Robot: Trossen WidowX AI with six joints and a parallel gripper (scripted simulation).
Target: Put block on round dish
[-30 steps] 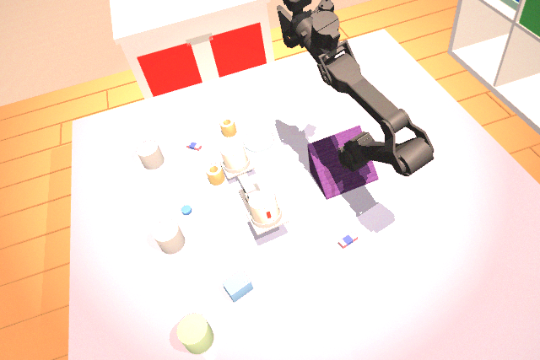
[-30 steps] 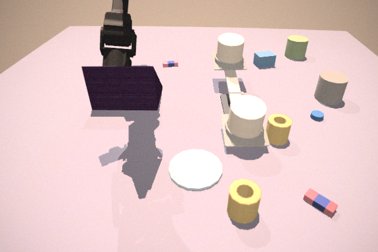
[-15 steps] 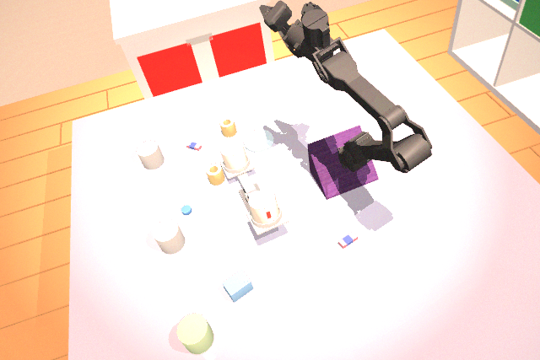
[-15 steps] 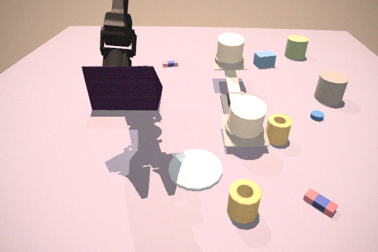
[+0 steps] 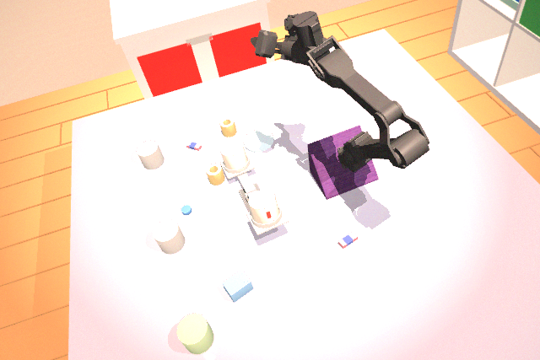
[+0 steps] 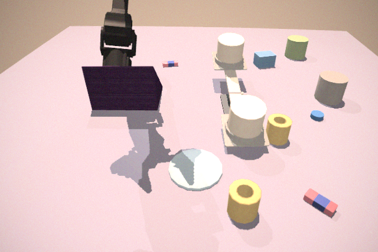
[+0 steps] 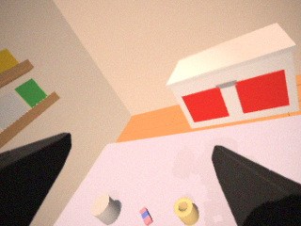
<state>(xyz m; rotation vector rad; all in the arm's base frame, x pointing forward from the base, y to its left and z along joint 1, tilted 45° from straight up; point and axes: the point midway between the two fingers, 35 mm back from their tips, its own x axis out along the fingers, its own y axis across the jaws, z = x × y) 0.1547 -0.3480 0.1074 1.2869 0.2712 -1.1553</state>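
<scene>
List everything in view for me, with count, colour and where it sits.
cups: 2, cream, one on each end of the balance
balance: 1, cream, mid-table
dish: 1, pale, beside the balance
tubes: 2, yellow, near the balance
bars: 2, red and blue, either side of the balance
disc: 1, blue, table
box: 1, blue, table
cylinders: 3, two greyish, one green, table
wedge: 1, purple, by the arm
cabinet: 1, white and red, beyond the table
shelves: 1 unit, beyond the table
arm: 1, dark, over the wedge
fingers: 2, black, open, nothing between
</scene>
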